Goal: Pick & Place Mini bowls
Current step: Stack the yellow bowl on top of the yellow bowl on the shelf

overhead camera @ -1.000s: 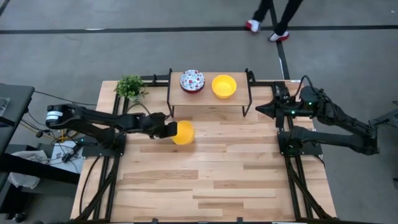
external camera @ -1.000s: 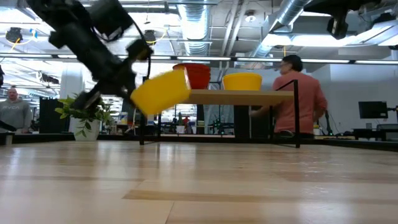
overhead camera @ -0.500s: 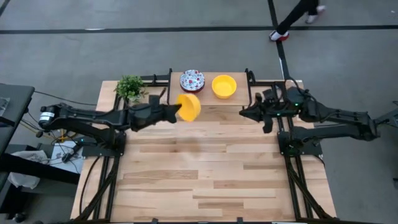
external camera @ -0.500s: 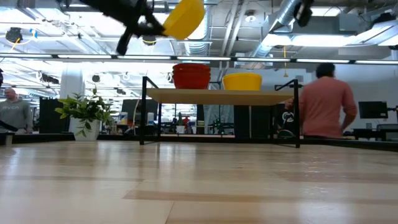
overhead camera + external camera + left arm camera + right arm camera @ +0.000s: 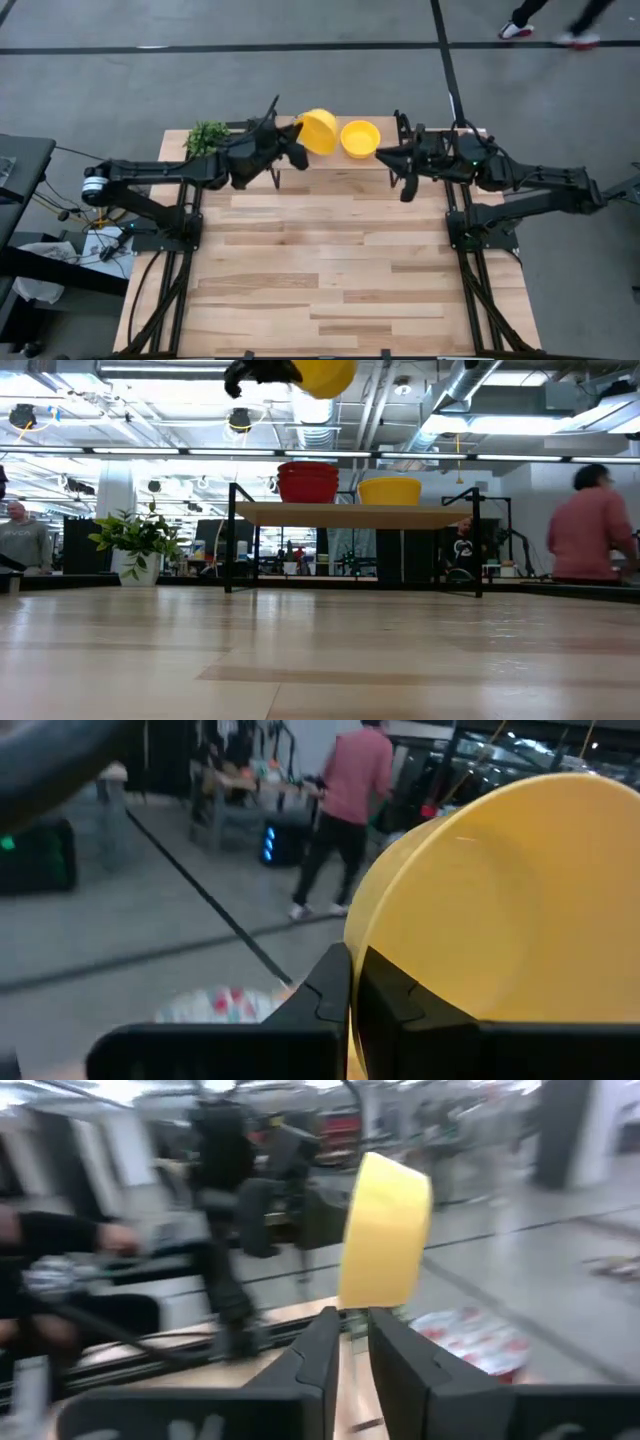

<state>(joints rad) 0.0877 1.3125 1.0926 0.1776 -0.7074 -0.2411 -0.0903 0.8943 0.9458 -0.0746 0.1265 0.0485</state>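
Observation:
My left gripper (image 5: 298, 135) is shut on a plain yellow mini bowl (image 5: 318, 130), held high over the left end of a small wooden shelf (image 5: 385, 160) at the table's far edge. A second yellow bowl (image 5: 360, 138) stands on the shelf. Beside it are flower-patterned bowls (image 5: 215, 1005), red-sided in the low view (image 5: 308, 482) and hidden under the held bowl in the high view. My right gripper (image 5: 380, 160) hovers by the shelf's right end. Its fingers (image 5: 385, 1345) stand slightly apart, with nothing between them. My left gripper pinches the yellow bowl's rim (image 5: 352, 935), one finger (image 5: 395, 1005) inside the bowl and one outside. The fingers lie about level and come from the table's left. The bowl is lifted clear, tipped on its side, well above the shelf (image 5: 350, 515).
A small green plant (image 5: 207, 137) stands at the far left corner, beside the shelf's black frame (image 5: 271, 140). The wooden table top (image 5: 340, 270) stretches bare toward the near edge. A person (image 5: 590, 525) walks on the floor beyond the table.
My left gripper has risen and gone toward the far edge with the yellow bowl. Its wrist has rolled, so the bowl has turned about and now hangs above the shelf's left end. My right gripper has gone toward the table's left, up to the shelf's right end.

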